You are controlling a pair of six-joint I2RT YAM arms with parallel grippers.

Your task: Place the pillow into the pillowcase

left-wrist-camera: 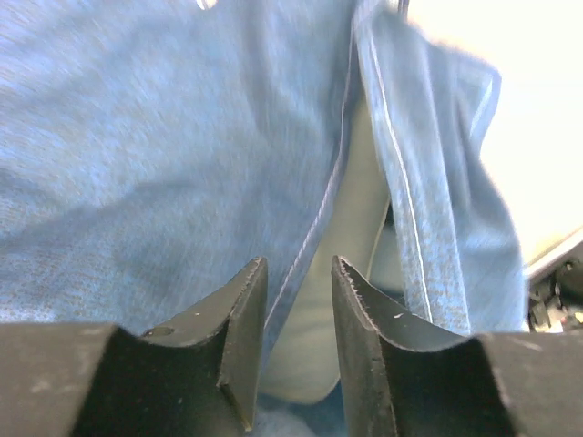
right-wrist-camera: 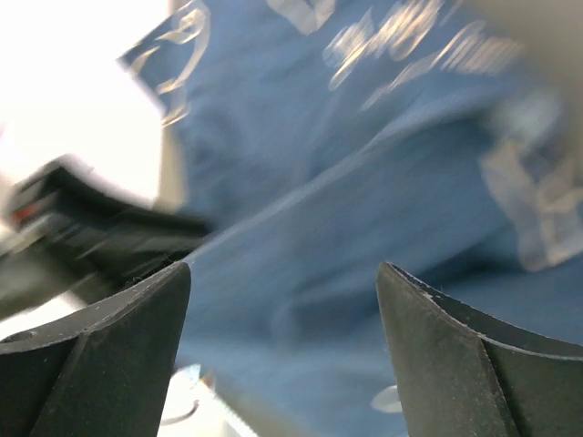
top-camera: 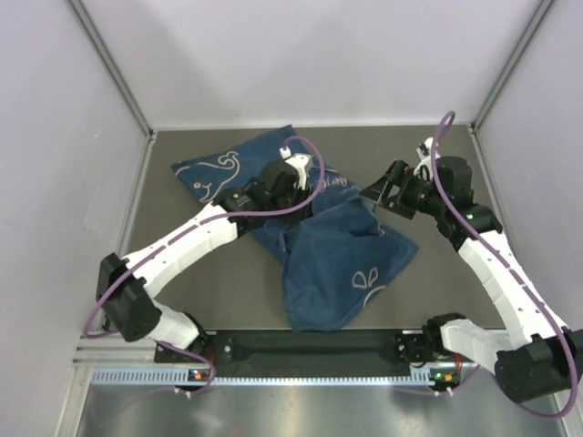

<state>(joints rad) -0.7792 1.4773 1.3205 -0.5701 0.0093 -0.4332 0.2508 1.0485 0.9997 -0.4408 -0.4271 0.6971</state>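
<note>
Two states: my right fingers [right-wrist-camera: 137, 319] spread wide, empty above the pillowcase [top-camera: 342, 273] on the tabletop [top-camera: 228, 282] — my left fingers [left-wrist-camera: 239, 309] barely parted astride its hem [left-wrist-camera: 321, 214], grip uncertain, likely minding the mouth where the pillow [left-wrist-camera: 351, 241] peeks.

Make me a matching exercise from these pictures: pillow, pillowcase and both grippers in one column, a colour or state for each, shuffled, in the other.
1 pillow
2 pillowcase
3 left gripper
4 right gripper

A dark blue with white drawings
B fingers wide apart, nothing between
C pale, showing between blue hems
D fingers a narrow gap apart

Pairs: 1-C, 2-A, 3-D, 4-B
</note>
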